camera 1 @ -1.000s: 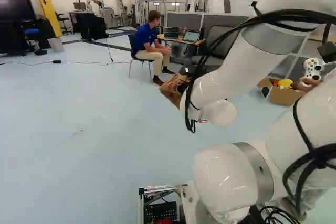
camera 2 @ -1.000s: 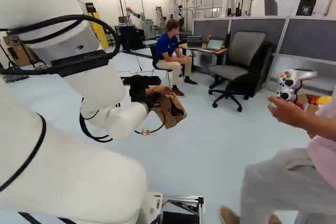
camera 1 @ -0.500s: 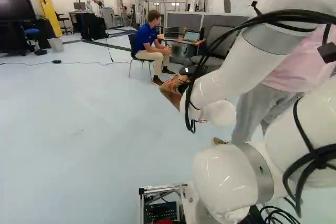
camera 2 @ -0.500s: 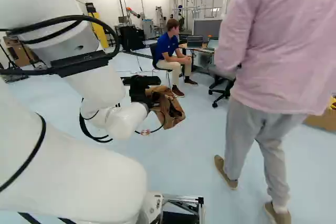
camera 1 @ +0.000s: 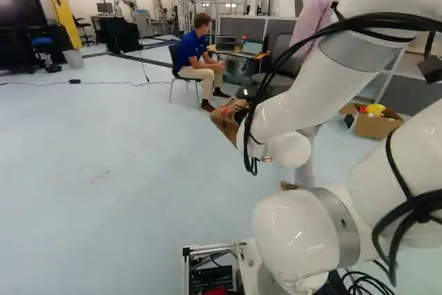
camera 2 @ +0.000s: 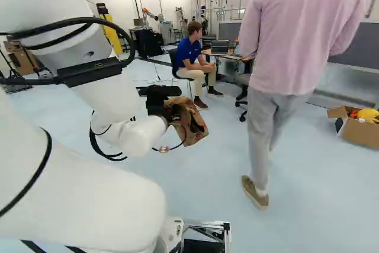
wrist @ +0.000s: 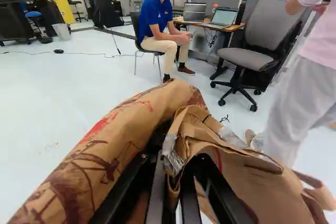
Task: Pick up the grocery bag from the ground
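Right now the paper bag [camera 2: 192, 125] is up in the air, clear of the floor [camera 2: 201, 173], and it's the gripper [camera 2: 160, 102] that has it! Look at the right base view: the white arm [camera 2: 118, 99] reaches forward from the left, and the bag hangs tilted off its far end. Over in the left base view, the bag peeks out just beyond the wrist, partly hidden by it.

Down the wrist view, the gripper [wrist: 176, 169] is pinched on the bag's crumpled brown paper, one finger on each side, with a shiny strip of clear tape [wrist: 173, 157] right at the pinch. Red and dark printing runs across the paper on one side, and a loose paper strap [wrist: 314, 186] sticks out on the other.

Close ahead, a person [camera 2: 296, 45] in a pink top and grey trousers stands with their back to the base, to the right of the bag. Beyond the bag there's a grey office chair [wrist: 252, 59], near a desk [wrist: 232, 28] with two open laptops on it. And on the floor at the right of the right base view, a cardboard box [camera 2: 362, 133] holds something yellow [camera 2: 368, 114].
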You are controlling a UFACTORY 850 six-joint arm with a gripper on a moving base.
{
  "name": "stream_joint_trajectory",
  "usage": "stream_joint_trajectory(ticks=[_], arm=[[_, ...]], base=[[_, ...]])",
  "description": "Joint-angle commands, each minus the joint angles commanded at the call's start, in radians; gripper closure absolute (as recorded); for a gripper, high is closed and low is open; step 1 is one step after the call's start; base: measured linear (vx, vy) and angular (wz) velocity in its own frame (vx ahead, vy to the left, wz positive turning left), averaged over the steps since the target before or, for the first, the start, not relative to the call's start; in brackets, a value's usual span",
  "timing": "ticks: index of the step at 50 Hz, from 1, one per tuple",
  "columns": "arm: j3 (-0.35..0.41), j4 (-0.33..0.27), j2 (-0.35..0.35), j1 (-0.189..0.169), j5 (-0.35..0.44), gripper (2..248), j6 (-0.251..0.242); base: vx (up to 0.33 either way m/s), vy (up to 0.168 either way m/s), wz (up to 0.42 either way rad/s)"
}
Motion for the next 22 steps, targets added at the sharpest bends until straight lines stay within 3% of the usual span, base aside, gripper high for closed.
stream_joint_trajectory(ticks=[22], arm=[[0.0, 0.0, 0.0, 0.0, 0.0, 227, 0.0]], base=[[0.0, 0.0, 0.0]])
